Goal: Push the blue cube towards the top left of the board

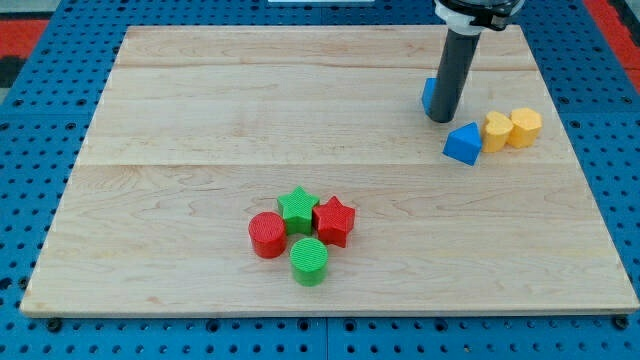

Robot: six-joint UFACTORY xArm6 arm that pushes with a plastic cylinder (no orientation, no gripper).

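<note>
The blue cube (428,95) sits at the view's upper right of the wooden board (200,120), mostly hidden behind my rod. My tip (440,119) rests on the board right in front of the cube, touching or nearly touching its right side. A second blue block, a wedge-like shape (462,144), lies just below and right of my tip.
Two yellow blocks (497,131) (526,126) sit side by side right of the blue wedge. Near the bottom middle is a cluster: a red cylinder (267,235), a green star (297,210), a red star (334,220) and a green cylinder (309,261).
</note>
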